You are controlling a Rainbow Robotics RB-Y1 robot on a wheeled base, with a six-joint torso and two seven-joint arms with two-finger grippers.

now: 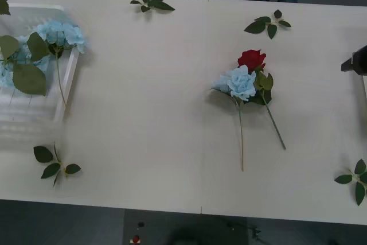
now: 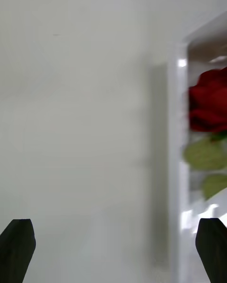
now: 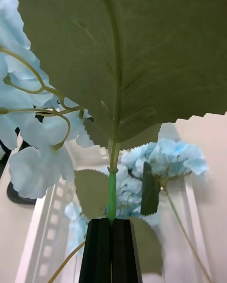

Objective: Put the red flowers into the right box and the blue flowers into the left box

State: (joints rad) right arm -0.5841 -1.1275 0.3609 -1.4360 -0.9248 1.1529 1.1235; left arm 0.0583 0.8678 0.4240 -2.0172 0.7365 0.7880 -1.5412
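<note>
The pale-blue fluffy artificial flower (image 3: pixel 33 122) hangs over the shallow translucent plastic left box (image 3: pixel 40 245), its green stem clamped in your left gripper (image 3: pixel 112 226) — release too high and its broad leaf could snag, tipping it over the rim. Your right gripper (image 2: pixel 113 245), spread apart, hovers far right beside a boxed red rose (image 2: pixel 208 98).

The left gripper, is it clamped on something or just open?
Shut on a blue flower: in the left wrist view the left gripper has its black fingers pressed together around the green stem, above the left box.
</note>
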